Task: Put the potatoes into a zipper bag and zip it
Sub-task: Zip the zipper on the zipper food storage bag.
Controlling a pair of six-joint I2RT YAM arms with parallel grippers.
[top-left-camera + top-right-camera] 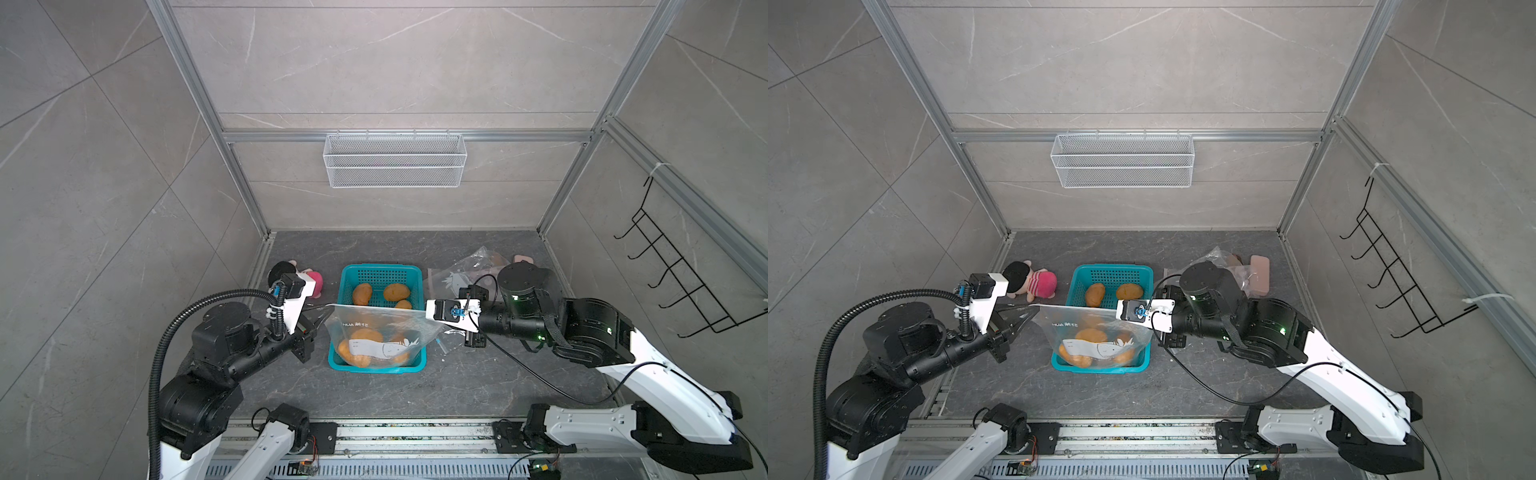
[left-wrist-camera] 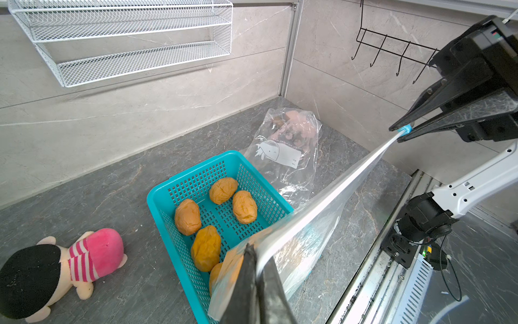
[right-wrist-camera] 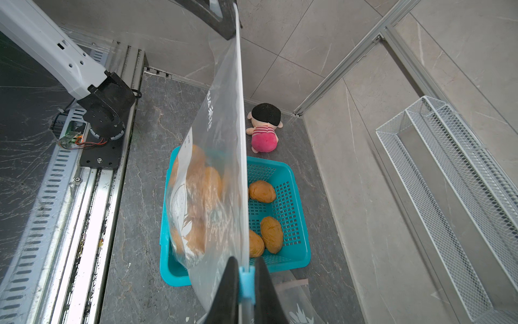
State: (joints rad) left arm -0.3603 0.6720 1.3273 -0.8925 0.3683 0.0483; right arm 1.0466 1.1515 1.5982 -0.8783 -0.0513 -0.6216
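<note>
1. Left gripper [image 1: 323, 310]: closed flat on the left top corner of the bag [image 1: 384, 328], raised above the desk [image 1: 415, 386].
2. Right gripper [image 3: 246, 265]: nearly closed, pinching the blue slider [image 3: 246, 283] at the bag's right top corner.
3. Bag: clear, printed with a white label. It hangs between the two grippers, its top edge pulled into a straight white line with the lips together along the visible length. Its lower part hangs over the near end of the basket [image 1: 381, 274]; whether it rests there cannot be told.
4. Potatoes [image 1: 365, 336], orange-tan: several lie bunched in the bottom of the bag.
5. Basket: teal, perforated, standing mid-desk. Loose potatoes lie on its floor beyond the bag; four show clearly in the left wrist view, and a fifth is partly hidden behind the bag.
6. Doll [image 1: 1038, 283]: pink, lying on the desk left of the basket. Second bag [image 2: 286, 151]: clear, lying right of the basket.
7. Back wall: white mesh shelf [image 1: 395, 160]. Right wall: black hook rack [image 1: 681, 282].
</note>
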